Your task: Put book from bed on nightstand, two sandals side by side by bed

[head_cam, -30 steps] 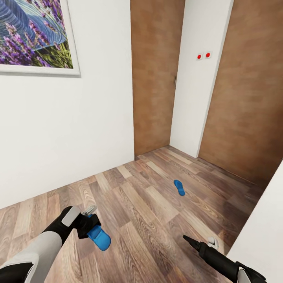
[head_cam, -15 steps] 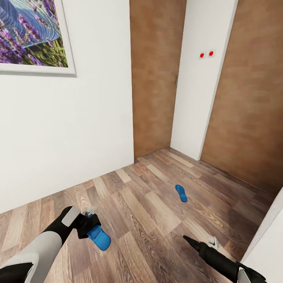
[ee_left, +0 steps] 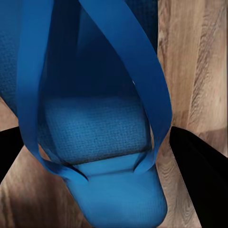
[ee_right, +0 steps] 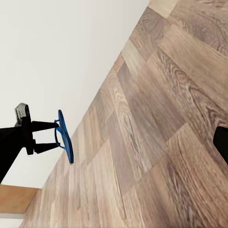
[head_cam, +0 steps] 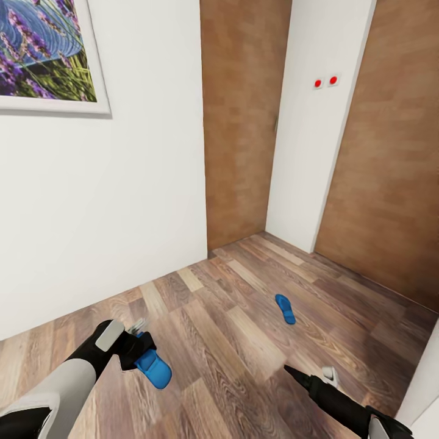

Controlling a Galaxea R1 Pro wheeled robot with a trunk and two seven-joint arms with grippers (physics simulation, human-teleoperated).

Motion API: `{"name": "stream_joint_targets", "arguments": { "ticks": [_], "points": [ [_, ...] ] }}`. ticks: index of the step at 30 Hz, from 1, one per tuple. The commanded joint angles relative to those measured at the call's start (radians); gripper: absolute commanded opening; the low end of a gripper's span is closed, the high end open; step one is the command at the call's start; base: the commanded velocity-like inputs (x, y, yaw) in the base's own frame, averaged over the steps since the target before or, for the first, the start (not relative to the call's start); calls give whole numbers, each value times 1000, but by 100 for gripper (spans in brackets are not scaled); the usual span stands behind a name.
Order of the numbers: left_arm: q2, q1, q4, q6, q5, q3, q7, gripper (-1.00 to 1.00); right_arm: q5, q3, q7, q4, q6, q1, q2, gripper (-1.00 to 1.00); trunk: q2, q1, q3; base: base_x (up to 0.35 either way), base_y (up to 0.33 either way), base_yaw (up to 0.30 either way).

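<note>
**One sandal in hand, one on the floor**

The left gripper [head_cam: 139,352] is pinching a blue sandal [head_cam: 153,369] at the lower left of the frame. The second sandal [head_cam: 285,308] is lying flat on the wood floor [head_cam: 231,341] near the middle. It looks light and bendy, so gripping its edge or strap should work. I cannot tell if the right gripper [head_cam: 311,379] is spread.

The bright blue flat sandal [ee_left: 102,133] held in the black, matt left end effector [head_cam: 139,350] looks like soft foam or rubber: a finely dimpled footbed and smooth, faintly sheened straps. The light-brown plank floor [head_cam: 244,329] shows printed wood grain, low gloss. The brown doors [head_cam: 238,122] look matt wood. The white walls [head_cam: 122,201] are plain and smooth.
</note>
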Motion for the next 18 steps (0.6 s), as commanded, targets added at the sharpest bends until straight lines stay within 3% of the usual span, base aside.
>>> {"name": "stream_joint_targets", "arguments": {
  "ticks": [1, 18],
  "points": [
    [0, 0, -2, 3, 12, 4, 10, -100, -6, 0, 1, 0, 8, -1, 0, 100, 0, 0, -1, 223, 60, -150],
    [-1, 0, 0, 3, 12, 3, 10, -100, -6, 0, 1, 0, 8, -1, 0, 100, 0, 0, -1, 221, 11, -243]
  ]
}}
